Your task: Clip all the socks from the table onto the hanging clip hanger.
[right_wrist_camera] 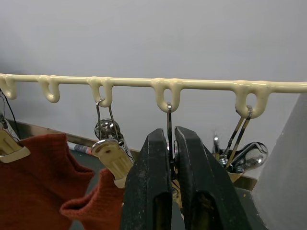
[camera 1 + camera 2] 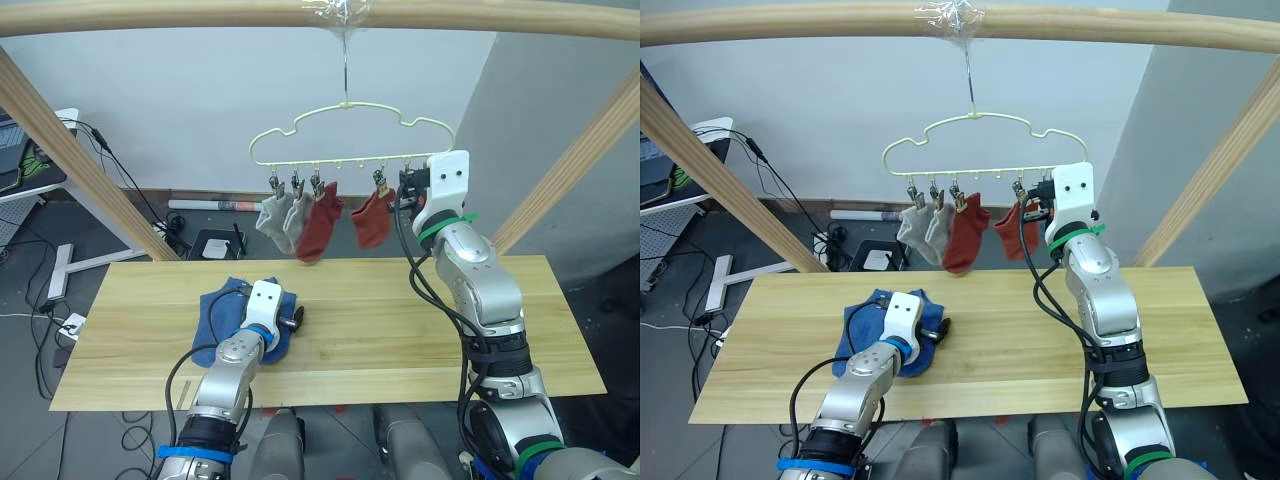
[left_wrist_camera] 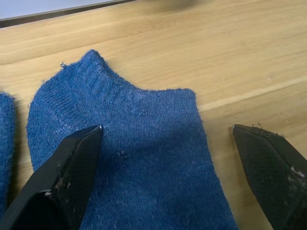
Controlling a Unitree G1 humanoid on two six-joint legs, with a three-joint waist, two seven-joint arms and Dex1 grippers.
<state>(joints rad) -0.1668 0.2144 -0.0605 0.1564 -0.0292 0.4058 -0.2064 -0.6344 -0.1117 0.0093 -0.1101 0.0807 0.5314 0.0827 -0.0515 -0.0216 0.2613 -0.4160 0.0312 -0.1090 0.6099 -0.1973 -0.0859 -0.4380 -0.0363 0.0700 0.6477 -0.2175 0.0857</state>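
Counting four socks [image 2: 318,220] on the clip hanger [image 2: 350,135], two blue socks [image 2: 225,310] on the desk [image 2: 400,320]; our left gripper [image 3: 168,158] jaws are spread, our right gripper [image 1: 173,143] jaws pinch a clip [image 1: 169,120].

We see the right hand [image 1: 173,158] covering the clip [image 1: 169,125] it pinches; the left hand [image 2: 283,318] hides part of the blue socks [image 2: 222,310], cut off in the wrist view.

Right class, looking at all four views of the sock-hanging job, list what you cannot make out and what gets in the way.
1. Left eye view: how the blue socks lie under the left claw; the arm covers them.
2. Right wrist view: the clip the right claw pinches; its fingers cover it.
3. Left wrist view: the blue sock's lower end, cut off by the picture's edge.
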